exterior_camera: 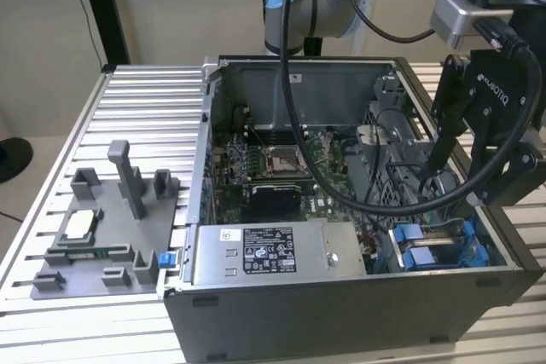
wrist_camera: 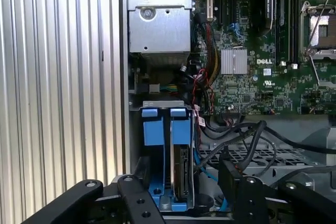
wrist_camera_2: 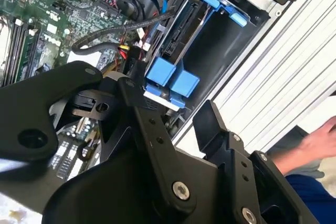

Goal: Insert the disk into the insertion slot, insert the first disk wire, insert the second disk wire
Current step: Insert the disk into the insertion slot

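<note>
Hovering open and empty, my claw (exterior_camera: 456, 181) hangs over the near corner of the computer case (exterior_camera: 341, 313), at the exterior view's right. The disk (wrist_camera: 181, 179) looks seated in the insertion slot (wrist_camera: 163, 103); whether the wiring is done, I cannot tell.

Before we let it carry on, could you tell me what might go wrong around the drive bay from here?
1. The open gripper straddles the blue carrier; loose black cables lie close beside one finger and could snag.
2. A person's hand shows beside the table in the second wrist view: possible contact.
3. The arm's own black cable loops in the air above the case and may catch.
</note>
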